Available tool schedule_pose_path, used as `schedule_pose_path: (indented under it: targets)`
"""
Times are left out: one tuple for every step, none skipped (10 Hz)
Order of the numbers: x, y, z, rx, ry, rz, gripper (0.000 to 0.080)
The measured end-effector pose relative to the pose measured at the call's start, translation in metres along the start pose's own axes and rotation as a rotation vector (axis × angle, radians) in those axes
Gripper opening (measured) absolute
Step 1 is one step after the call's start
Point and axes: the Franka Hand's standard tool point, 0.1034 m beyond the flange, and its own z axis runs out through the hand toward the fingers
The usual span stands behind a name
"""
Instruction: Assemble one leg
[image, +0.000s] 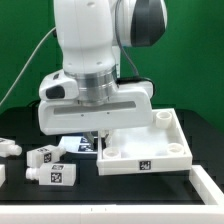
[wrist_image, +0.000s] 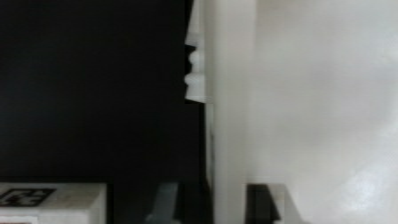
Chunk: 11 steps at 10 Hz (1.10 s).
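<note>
The hand (image: 100, 132) straddles the tray's (image: 150, 160) rim mid-desk; I cannot tell whether it is clenched. Round sockets mark the tray's corners. The leg (image: 46, 156) lies outside, near the desk's edge at the exterior view's left.

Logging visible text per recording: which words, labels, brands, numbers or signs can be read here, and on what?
No words, brands or numbers are readable in either view.
Black-and-white square tags, patterns without characters: small stubby white plastic legs, large white square tray-shaped part, thin flat white marker board.
Wrist view: tag fragment on a white object, too blurred to read.
</note>
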Motion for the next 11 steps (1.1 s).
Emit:
schedule_pose_path:
  targets:
    - [0.000,0.000,0.002,0.000,-0.003,0.000,0.0054]
    - [0.000,0.000,0.003,0.000,-0.005,0.001,0.0054]
    - [0.006,0.000,0.005,0.003,-0.016,0.022,0.0054]
    - [0.025,-0.002,0.009,0.011,-0.046,0.033,0.0054]
    - [0.049,-0.005,0.013,0.017,-0.065,0.028,0.0054]
    - [0.065,-0.007,0.017,0.024,-0.066,0.031,0.0054]
    - [0.072,-0.007,0.019,0.032,-0.081,0.037,0.0054]
    - [0.071,-0.007,0.019,0.031,-0.075,0.035,0.0054]
    - [0.071,-0.007,0.020,0.031,-0.076,0.035,0.0054]
    - [0.070,-0.007,0.020,0.031,-0.077,0.035,0.0054]
    - [0.070,-0.007,0.020,0.031,-0.078,0.035,0.0054]
